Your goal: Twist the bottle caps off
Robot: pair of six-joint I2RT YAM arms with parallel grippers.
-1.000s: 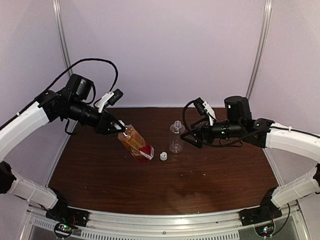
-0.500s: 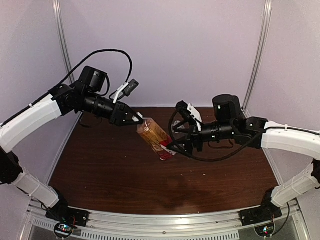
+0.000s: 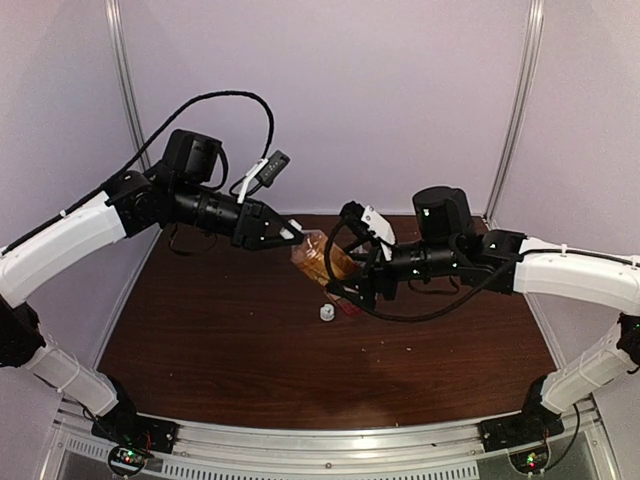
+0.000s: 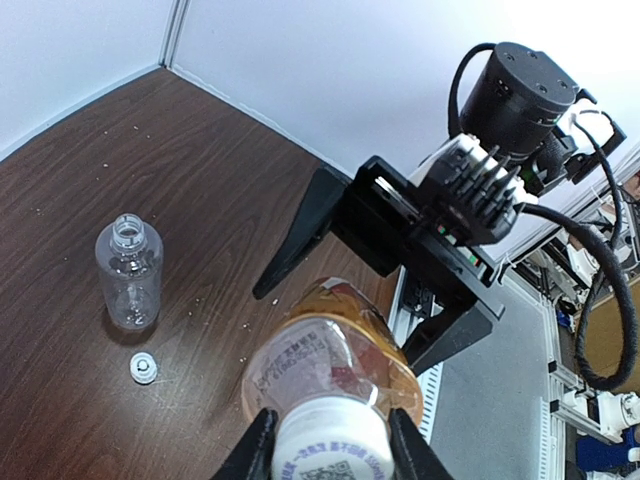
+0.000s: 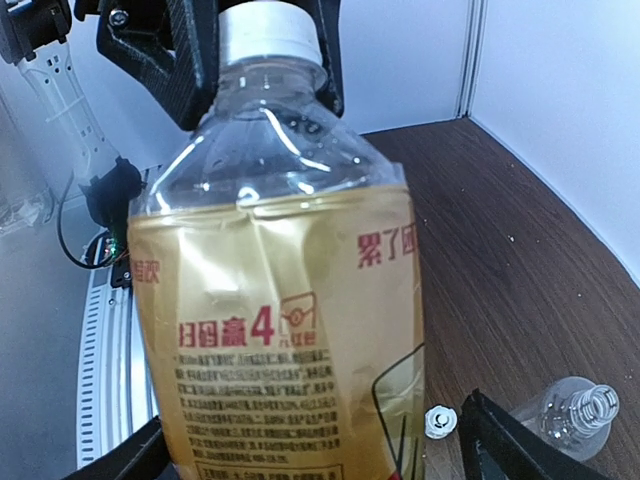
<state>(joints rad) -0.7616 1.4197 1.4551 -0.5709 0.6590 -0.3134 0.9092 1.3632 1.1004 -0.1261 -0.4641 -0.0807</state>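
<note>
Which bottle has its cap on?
The amber bottle, gripped at its white cap by the left end effector; the clear bottle is open, loose cap beside it.

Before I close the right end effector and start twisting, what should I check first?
1. Grip of the left end effector on the white cap of the brown bottle: ok, shut on it.
2. The right end effector straddles the bottle's body: ok.
3. The right fingers press on the bottle: not ok, a gap shows beside one finger.
4. The clear bottle stands upright and open, off to the side, with the loose cap on the table beside it: ok.
5. White cap loosened on its thread: cannot tell.
</note>
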